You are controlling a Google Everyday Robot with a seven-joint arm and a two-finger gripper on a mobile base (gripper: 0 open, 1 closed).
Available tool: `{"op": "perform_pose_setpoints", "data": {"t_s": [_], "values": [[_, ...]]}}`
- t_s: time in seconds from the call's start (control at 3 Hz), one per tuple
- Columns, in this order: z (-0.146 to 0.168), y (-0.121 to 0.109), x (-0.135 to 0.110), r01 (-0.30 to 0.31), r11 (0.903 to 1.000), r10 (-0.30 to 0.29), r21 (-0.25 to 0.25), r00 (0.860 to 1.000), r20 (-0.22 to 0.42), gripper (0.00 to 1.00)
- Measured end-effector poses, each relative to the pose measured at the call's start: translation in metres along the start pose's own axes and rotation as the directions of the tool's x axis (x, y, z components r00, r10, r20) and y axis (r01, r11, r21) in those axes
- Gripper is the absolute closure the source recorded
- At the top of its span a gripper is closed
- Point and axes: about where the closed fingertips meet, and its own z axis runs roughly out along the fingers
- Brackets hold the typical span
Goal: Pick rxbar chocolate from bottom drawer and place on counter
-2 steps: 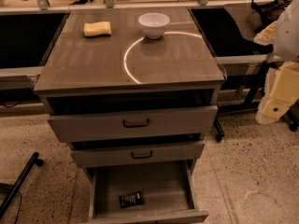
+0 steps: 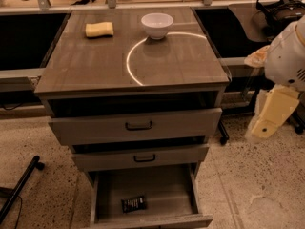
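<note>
The rxbar chocolate [image 2: 133, 203], a small flat black wrapper, lies on the floor of the open bottom drawer [image 2: 167, 190], near its front left. The counter [image 2: 95, 61], a glossy grey-brown top with a thin white arc, caps the three-drawer cabinet. My gripper [image 2: 272, 116] shows as a cream-coloured piece hanging off the white arm at the right edge. It is to the right of the cabinet and higher than the counter top, well away from the bar.
A yellow sponge [image 2: 99, 29] and a white bowl [image 2: 157, 25] sit at the back of the counter. The top drawer [image 2: 138, 125] and middle drawer [image 2: 143, 157], both with black handles, are pulled out partway. A black chair leg [image 2: 21, 185] lies on the floor at left.
The arm and gripper have shifted slightly down and to the left. The cabinet, drawers and bar have not moved.
</note>
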Motion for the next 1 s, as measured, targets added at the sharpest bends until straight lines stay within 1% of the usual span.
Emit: {"op": "perform_pose_setpoints", "data": {"t_s": [0.33, 0.67, 1.0], "values": [[0.055, 0.031, -0.009, -0.023, 0.9947, 0.037, -0.1, 0.989, 0.146, 0.0], [0.114, 0.064, -0.027, -0.016, 0.9776, 0.078, -0.21, 0.954, 0.29, 0.0], [0.121, 0.072, -0.036, -0.014, 0.9722, 0.091, -0.234, 0.942, 0.323, 0.0]]}}
